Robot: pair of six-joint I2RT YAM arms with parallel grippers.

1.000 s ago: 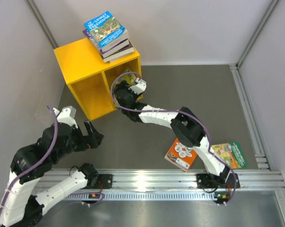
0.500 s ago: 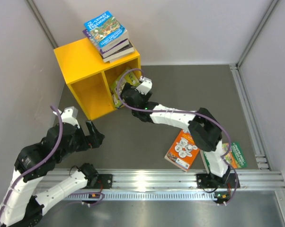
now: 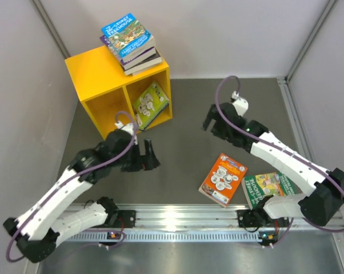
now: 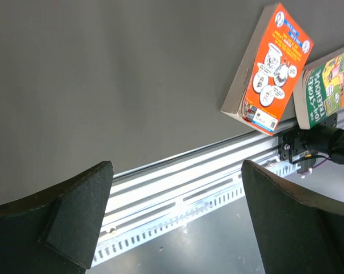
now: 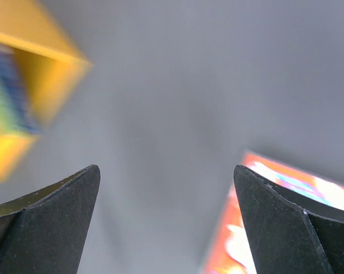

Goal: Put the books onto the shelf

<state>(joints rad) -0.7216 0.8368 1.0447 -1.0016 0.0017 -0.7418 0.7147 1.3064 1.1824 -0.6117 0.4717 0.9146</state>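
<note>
- The yellow box-shaped shelf (image 3: 98, 80) sits at the upper left of the top view, on the grey table (image 3: 183, 137). Its two open compartments face the lower right of the frame.
- A stack of paperback books (image 3: 129, 43) lies on the shelf's roof at its far right corner. The top one has a blue cartoon cover and darker covers lie beneath it.
- A lime-covered paperback (image 3: 151, 104) stands tilted inside the compartment nearer the right of the frame, and its lower corner pokes out of the opening.
- An orange-covered paperback (image 3: 223, 178) lies flat on the table at lower centre-right. A green-covered paperback (image 3: 269, 187) lies just beside it on the right. Both are close to the aluminium rail (image 3: 178, 216) along the bottom of the frame.
- The left gripper (image 3: 149, 155) hangs over bare table below the shelf, near the centre left of the frame, with its fingers spread wide and nothing between them.
- In the left wrist view the left gripper (image 4: 175, 222) shows only grey table and rail between its dark pads. The orange book (image 4: 269, 68) and the green book (image 4: 326, 83) lie at the upper right.
- The right gripper (image 3: 214, 121) is over the table right of the shelf, well apart from it, with its fingers parted and empty.
- The right wrist view is blurred. The right gripper (image 5: 166, 228) is spread, with the yellow shelf (image 5: 40, 74) at upper left and the orange cover (image 5: 275, 228) at lower right.
</note>
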